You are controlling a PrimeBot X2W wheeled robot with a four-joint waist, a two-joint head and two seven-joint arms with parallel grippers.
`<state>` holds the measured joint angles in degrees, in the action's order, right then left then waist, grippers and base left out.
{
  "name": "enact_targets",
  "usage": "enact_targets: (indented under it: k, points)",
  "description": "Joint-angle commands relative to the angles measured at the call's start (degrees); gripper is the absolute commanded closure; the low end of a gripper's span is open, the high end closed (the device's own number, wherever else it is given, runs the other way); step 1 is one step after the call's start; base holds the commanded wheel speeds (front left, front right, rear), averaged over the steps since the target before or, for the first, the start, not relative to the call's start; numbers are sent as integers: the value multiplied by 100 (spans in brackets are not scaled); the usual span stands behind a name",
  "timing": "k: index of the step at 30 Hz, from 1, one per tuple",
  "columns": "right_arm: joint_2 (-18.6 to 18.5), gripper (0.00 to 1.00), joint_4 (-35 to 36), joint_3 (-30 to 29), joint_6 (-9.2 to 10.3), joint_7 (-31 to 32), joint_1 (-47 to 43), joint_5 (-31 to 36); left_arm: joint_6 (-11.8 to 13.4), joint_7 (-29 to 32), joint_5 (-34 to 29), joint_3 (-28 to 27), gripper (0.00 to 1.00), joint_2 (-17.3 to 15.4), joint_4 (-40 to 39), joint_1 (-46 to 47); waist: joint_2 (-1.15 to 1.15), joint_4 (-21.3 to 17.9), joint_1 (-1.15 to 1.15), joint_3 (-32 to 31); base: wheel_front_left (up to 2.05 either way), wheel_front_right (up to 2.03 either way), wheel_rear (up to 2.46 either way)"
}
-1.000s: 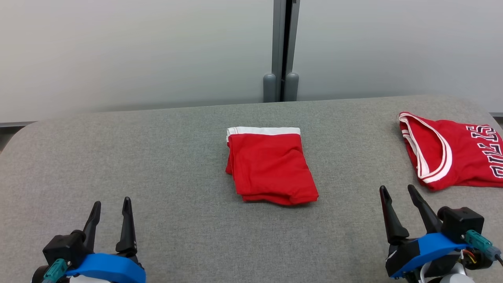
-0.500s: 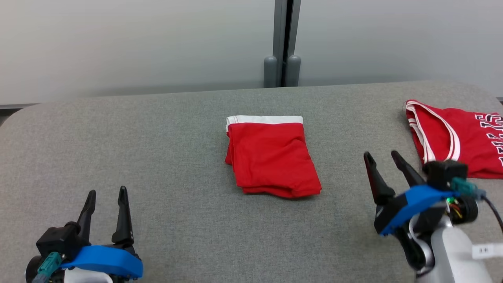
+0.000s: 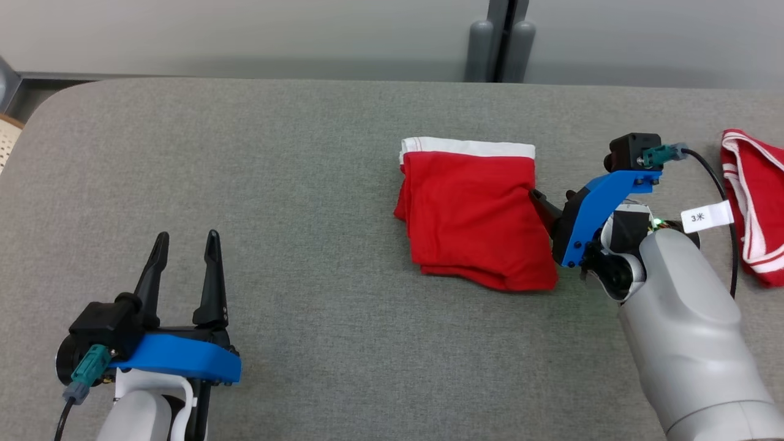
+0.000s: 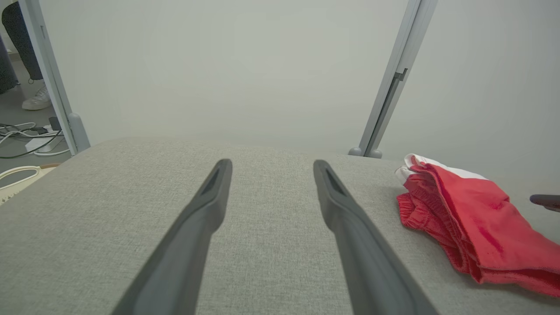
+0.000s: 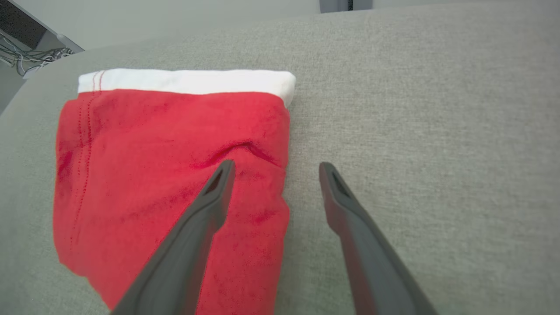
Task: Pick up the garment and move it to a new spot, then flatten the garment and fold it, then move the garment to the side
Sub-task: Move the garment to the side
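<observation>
counter (image 3: 275,184): grey, cloth-covered, carries everything
garment (image 3: 471,220): folded red shorts lying right of the counter's middle, white waistband at the far end
long axis: waistband to hem, far to near, roughly along my right fingers (image 5: 208,210)
nearer arm: my right, at the garment's right edge; my left is well apart
right jaws: wide, holding nothing, that edge between them
left jaws: wide, holding nothing

White tag (image 3: 707,216) at the black cable (image 3: 734,257) beside the right forearm (image 3: 680,288), right side of the head view, reads "3米". Black print on white, tag slightly tilted.
</observation>
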<state>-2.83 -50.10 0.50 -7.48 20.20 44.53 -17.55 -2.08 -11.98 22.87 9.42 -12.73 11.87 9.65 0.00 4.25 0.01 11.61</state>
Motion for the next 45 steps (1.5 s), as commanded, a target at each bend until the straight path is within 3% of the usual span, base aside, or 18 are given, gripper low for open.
enact_targets:
  k: [1, 10, 12, 13, 25, 31, 40, 45]
  points:
    - [-13, 0, -349, -56, -3, -61, 259, 192, -36, -51, -28, 20, 0, 9, 32, 134, 0, 185, -1, 180, 0, 0, 0]
    - [-1, 0, -2017, -102, -3, -1, 850, 502, -108, -181, -39, 118, 0, 75, 283, 339, 0, 415, -1, 379, 0, 0, 0]
    - [21, 89, -2177, 150, -4, 126, 850, 479, -114, -196, -26, 104, 0, 78, 334, 350, 0, 408, -1, 385, 0, 0, 0]
    - [31, 100, -2209, 324, -7, 189, 863, 434, -113, -215, -19, 94, 0, 77, 352, 352, 0, 394, -1, 386, 0, 0, 0]
    - [-174, 100, -1757, 1869, -1, 155, 1723, 1294, -104, -294, 57, -68, 0, 75, 334, 123, 0, -395, -1, 32, 0, 0, 0]
    - [-577, 100, -1444, 2400, -2, 293, 1980, 1058, -105, -310, 57, -75, 0, 123, 244, 113, 0, -838, -1, -8, 0, 0, 0]
    - [-1641, 100, -917, 2847, -2, 351, 2042, 420, -126, -311, -17, -10, 0, 103, 53, 309, 0, -1284, -1, 367, 0, 0, 0]
    - [-2225, 100, -690, 3032, -2, 186, 1997, 395, -136, -244, -66, 15, 0, -12, -53, 448, 0, -1382, -1, 705, 0, 0, 0]
